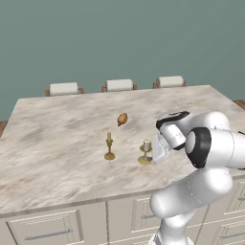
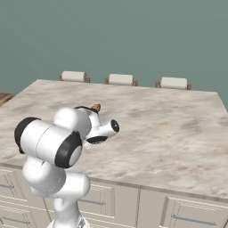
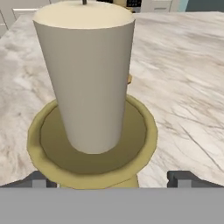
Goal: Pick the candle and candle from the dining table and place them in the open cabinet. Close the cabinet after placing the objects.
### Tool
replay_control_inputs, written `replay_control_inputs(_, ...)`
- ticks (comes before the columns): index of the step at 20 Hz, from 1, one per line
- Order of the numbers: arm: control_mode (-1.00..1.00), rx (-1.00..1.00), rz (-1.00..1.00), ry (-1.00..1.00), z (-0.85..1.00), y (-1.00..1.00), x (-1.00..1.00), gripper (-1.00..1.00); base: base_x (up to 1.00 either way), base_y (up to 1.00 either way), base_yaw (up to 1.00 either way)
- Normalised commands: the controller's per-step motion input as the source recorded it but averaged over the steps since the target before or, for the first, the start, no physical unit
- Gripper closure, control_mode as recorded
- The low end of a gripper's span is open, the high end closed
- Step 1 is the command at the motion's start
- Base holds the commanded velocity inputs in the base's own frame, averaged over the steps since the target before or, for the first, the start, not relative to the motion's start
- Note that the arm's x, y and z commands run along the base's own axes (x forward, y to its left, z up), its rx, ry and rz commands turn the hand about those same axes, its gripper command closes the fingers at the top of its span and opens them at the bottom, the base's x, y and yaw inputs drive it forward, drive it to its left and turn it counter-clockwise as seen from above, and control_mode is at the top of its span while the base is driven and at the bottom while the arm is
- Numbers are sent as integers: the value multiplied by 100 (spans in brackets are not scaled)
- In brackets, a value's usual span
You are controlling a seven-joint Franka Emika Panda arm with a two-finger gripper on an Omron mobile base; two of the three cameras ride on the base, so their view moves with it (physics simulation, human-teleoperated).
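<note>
In the right base view the arm's own white elbow and wrist block both candles, so from that side all you get is a bit of the small brown oval thing [image 2: 95, 107] poking out over the wrist. In the left base view the pincer [image 1: 152, 152] is mostly buried behind the white hand, so you can't read the fingers from there at all. The hand view helps: the two dark fingertips [image 3: 183, 179] sit low at either side of the brass holder with a wide gap, so the pincer is spread with the white candle [image 3: 85, 74] between them. Whether the tips actually touch the holder is hard to say, they're cut off at the bottom edge.

The white candle [image 1: 146, 152] is stubby and cream coloured with a tiny dark wick, standing upright on a wide brass dish. It's toward the near right part of the desk [image 1: 57, 143], right against the hand. The tan candle [image 1: 109, 147] is slim, on a thin brass stick, upright, a bit to the left of it and apart. The brown oval thing [image 1: 122, 119] lies farther back between them.

Three white-cushioned chairs [image 1: 119, 85] line the far edge, only their tops visible. Cream drawer fronts [image 1: 45, 229] run along the near side, all shut.
</note>
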Motion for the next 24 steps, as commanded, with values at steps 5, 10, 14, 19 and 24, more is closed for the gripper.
replay_control_inputs(5,-100,0,0,0,-4,2,1,-100,0,0,0)
replay_control_inputs(10,-100,0,1,0,-1,7,1,-100,0,0,0)
replay_control_inputs(14,-100,2,3,0,0,15,5,-100,0,0,0)
replay_control_inputs(19,-100,3,4,0,0,16,8,-100,0,0,0)
replay_control_inputs(24,-100,2,5,0,-4,15,7,100,0,0,0)
